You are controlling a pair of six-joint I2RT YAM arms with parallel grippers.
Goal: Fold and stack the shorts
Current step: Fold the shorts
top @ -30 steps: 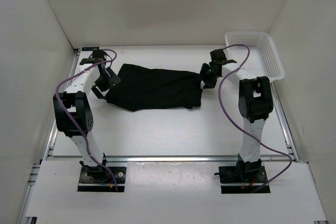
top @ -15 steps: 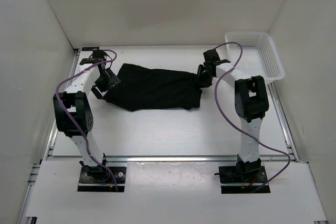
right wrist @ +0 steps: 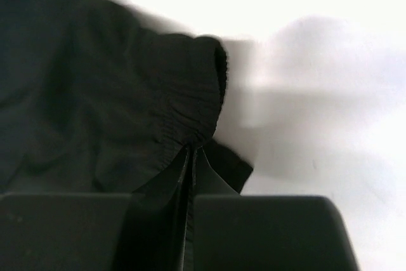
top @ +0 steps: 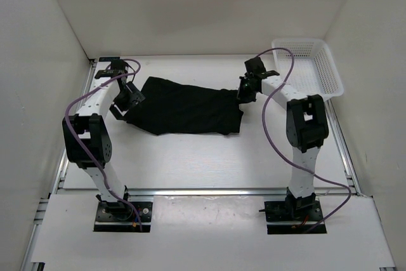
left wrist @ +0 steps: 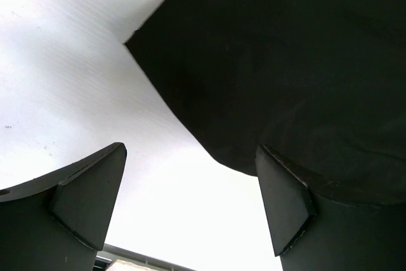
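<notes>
1 high rear overview; 2 close wrist views down onto the shared shorts (top: 184, 107)

The shorts (top: 184, 107) lie spread on the table (top: 190, 157), left claw (top: 125, 107) at one end, right claw (top: 243, 96) at the other.

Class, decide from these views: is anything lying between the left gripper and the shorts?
Nothing visible does. The open left gripper hangs at the edge of the shorts, one finger over the fabric, the other over bare table.

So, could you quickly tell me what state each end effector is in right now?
Left end effector: open, holding nothing.
Right end effector: closed on the shorts.
</notes>
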